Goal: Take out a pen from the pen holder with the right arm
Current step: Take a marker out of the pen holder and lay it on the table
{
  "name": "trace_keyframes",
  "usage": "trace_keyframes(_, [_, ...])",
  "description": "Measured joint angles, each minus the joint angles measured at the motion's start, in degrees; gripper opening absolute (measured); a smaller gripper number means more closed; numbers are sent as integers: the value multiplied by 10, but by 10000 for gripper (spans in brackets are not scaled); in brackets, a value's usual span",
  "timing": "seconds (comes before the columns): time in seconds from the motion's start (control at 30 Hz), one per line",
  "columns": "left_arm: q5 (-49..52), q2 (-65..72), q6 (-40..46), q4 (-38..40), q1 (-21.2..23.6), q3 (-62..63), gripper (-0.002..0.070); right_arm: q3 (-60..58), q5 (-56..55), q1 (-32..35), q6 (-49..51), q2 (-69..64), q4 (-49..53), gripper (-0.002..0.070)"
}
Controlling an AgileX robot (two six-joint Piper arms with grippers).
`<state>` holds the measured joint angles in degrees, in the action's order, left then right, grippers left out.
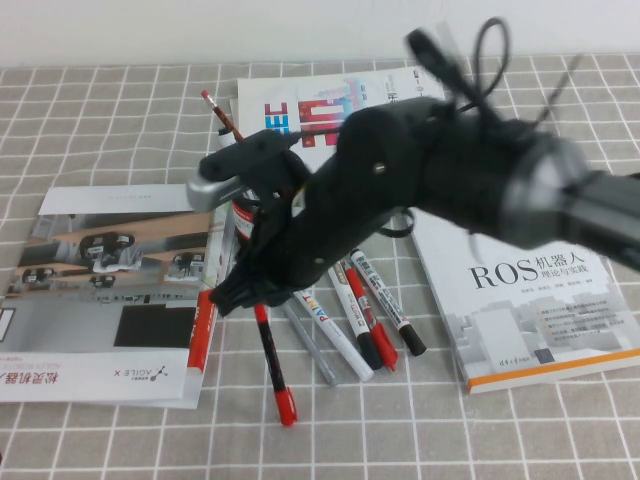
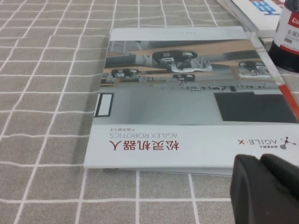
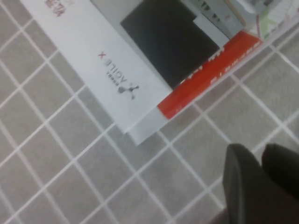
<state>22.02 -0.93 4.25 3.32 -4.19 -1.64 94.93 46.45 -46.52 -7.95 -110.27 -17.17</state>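
The pen holder (image 1: pixel 243 214), a dark pot with a red and white label, stands at the table's middle behind my right arm, which hides most of it. The pot also shows in the left wrist view (image 2: pixel 289 35). A red-tipped pencil (image 1: pixel 218 112) sticks up out of it. My right gripper (image 1: pixel 228 295) (image 3: pixel 261 154) hangs low in front of the holder, by the brochure's red edge. Its fingers are closed on a black pen with a red cap. The pen (image 1: pixel 273 365) hangs down below its tip. My left gripper (image 2: pixel 261 163) is shut near the brochure's front edge.
Several markers (image 1: pixel 365 315) and a grey pen (image 1: pixel 310 342) lie in a row on the checked cloth right of the held pen. An AgileX brochure (image 1: pixel 100 300) lies at the left, a ROS book (image 1: pixel 540 310) at the right, and a magazine (image 1: pixel 320 105) behind.
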Motion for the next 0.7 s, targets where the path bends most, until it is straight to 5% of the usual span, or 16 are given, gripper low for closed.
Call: trace_keyframes(0.7, [0, 0, 0, 0, 0, 0, -3, 92, -55, 32, -5, -152, 11, 20])
